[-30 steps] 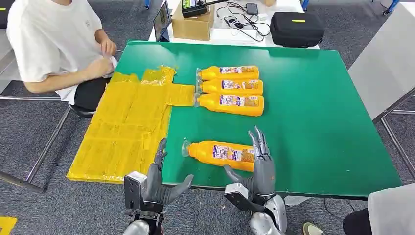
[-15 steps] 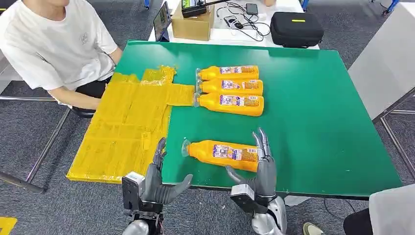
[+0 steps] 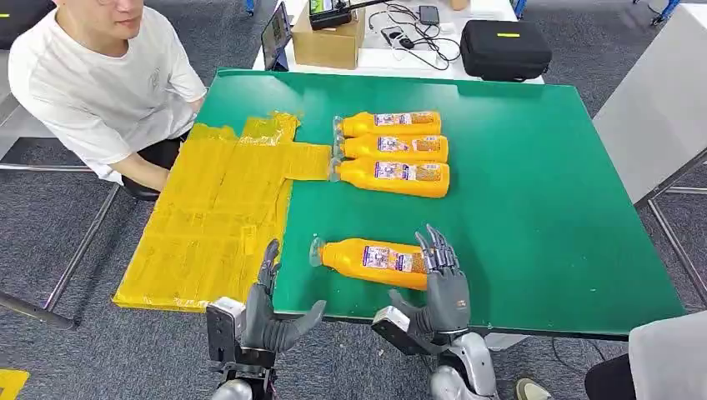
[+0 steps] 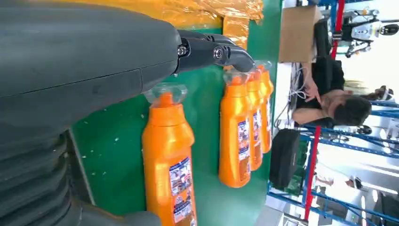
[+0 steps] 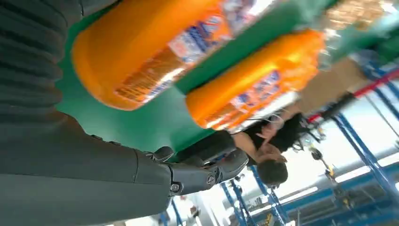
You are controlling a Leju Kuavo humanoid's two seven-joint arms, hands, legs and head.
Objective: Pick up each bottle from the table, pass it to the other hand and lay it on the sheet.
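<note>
One orange bottle (image 3: pixel 371 259) lies on its side near the front edge of the green table (image 3: pixel 534 192), cap pointing left. My right hand (image 3: pixel 445 287) is at its base end, fingers spread over the bottom and thumb below, not closed on it. In the right wrist view the bottle (image 5: pixel 141 52) lies apart from the extended fingers (image 5: pixel 207 175). My left hand (image 3: pixel 267 312) is open at the table's front edge, left of the cap. Three more bottles (image 3: pixel 392 150) lie side by side farther back. The yellow sheet (image 3: pixel 217 208) covers the table's left part. The left wrist view shows the near bottle (image 4: pixel 169 155).
A person (image 3: pixel 100 83) sits at the far left corner, with an arm near the sheet's edge. Behind the table are a cardboard box (image 3: pixel 329 37) and a black bag (image 3: pixel 504 46). A grey surface (image 3: pixel 659 108) stands to the right.
My right hand has drawn slightly back and down at the bottle's base, with its fingers a little more curled. The person has leaned in over the far left corner. The bottles have not moved.
</note>
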